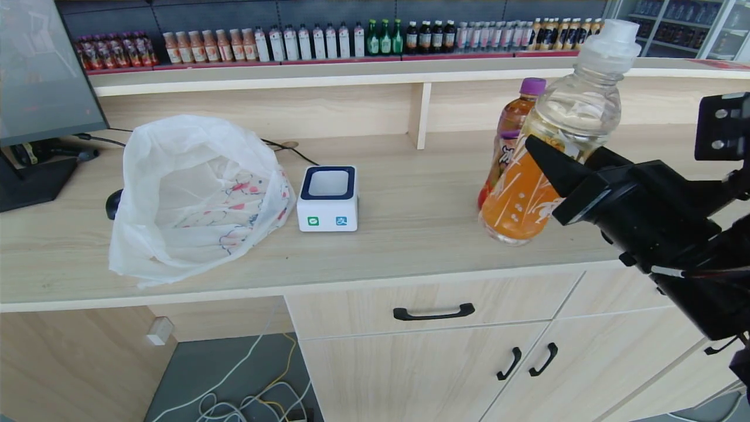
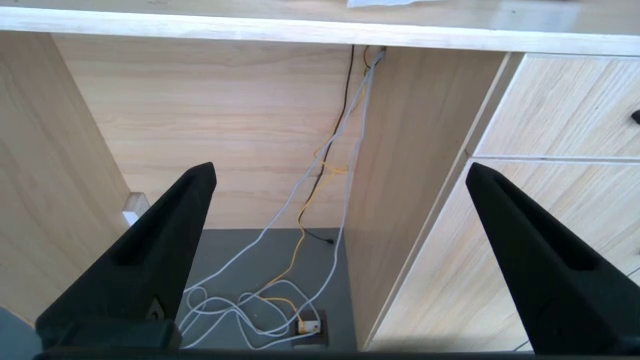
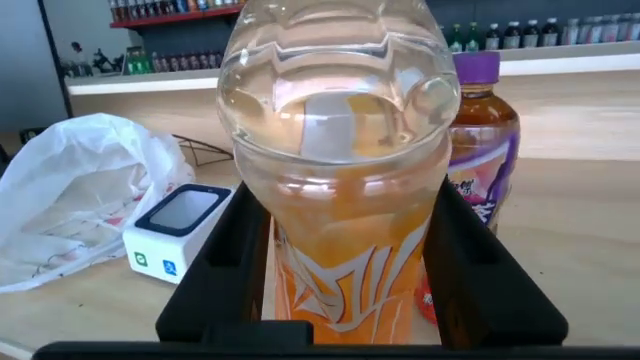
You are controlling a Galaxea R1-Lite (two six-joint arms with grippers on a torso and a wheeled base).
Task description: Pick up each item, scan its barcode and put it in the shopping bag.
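Head view: scanner (image 1: 327,198) beside shopping bag (image 1: 199,199)

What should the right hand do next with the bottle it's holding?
Probably carry the orange-labelled bottle left to the scanner, label facing its window. The right hand grips it to the right of the scanner, unscanned as far as I can tell, and the bag lies beyond.

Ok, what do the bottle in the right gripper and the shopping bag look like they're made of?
Bottle: clear, glossy plastic, probably thin-walled. You can see through its ribbed upper part, and a printed orange wrap covers the lower part. Bag: thin, soft plastic film, milky and translucent, crumpled, with a reddish pattern showing through its wall.
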